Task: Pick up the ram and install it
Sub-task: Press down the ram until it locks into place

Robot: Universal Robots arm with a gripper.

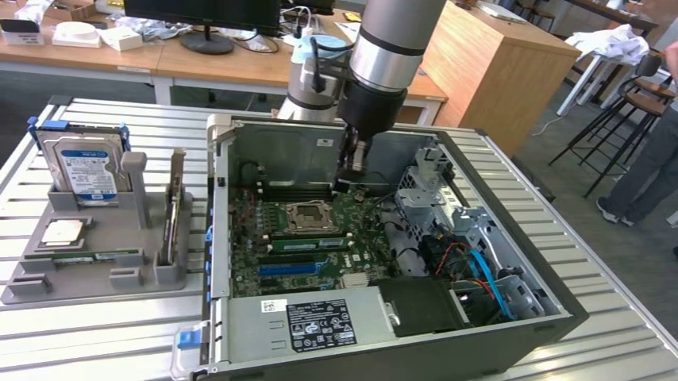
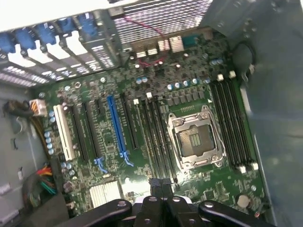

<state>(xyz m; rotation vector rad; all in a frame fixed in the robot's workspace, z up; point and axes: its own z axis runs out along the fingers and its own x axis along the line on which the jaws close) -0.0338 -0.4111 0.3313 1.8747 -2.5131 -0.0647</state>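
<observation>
Grey-and-black robot arm w/ black gripper [image 1: 353, 165] reaches down into the open black desktop PC case [image 1: 551, 298] lying on its side on the slatted metal table [image 1: 593, 238]; gripper hangs over the far part of the green motherboard [image 1: 307, 246], just beyond the empty silver CPU socket [image 1: 314, 214]. In the wrist view the gripper [image 2: 162, 198] fingers are drawn close together, tips shut on nothing. No green board seen between the fingers. Ram, a long thin green circuit-board stick [image 1: 98, 255], seems to lie flat in a slot of the grey plastic parts holder [image 1: 43, 282] at the exterior view's left, well apart from the gripper; small at this range, so ID not certain. Same holder carries the blue-labelled hard drive [image 1: 87, 171] standing upright at its far end, a square silver processor chip [image 1: 62, 232] lying flat, and a thin card standing on edge [image 1: 174, 208]. Wrist view shows motherboard [image 2: 142, 94] w/ empty CPU socket [image 2: 194, 138], black memory slots [image 2: 233, 123] on one side of it, more black slots [image 2: 158, 137] on the other, plus a blue expansion slot [image 2: 117, 127] & a white one [image 2: 63, 132]. White-labelled silver power supply [image 1: 307, 321] sits at case's near edge.
</observation>
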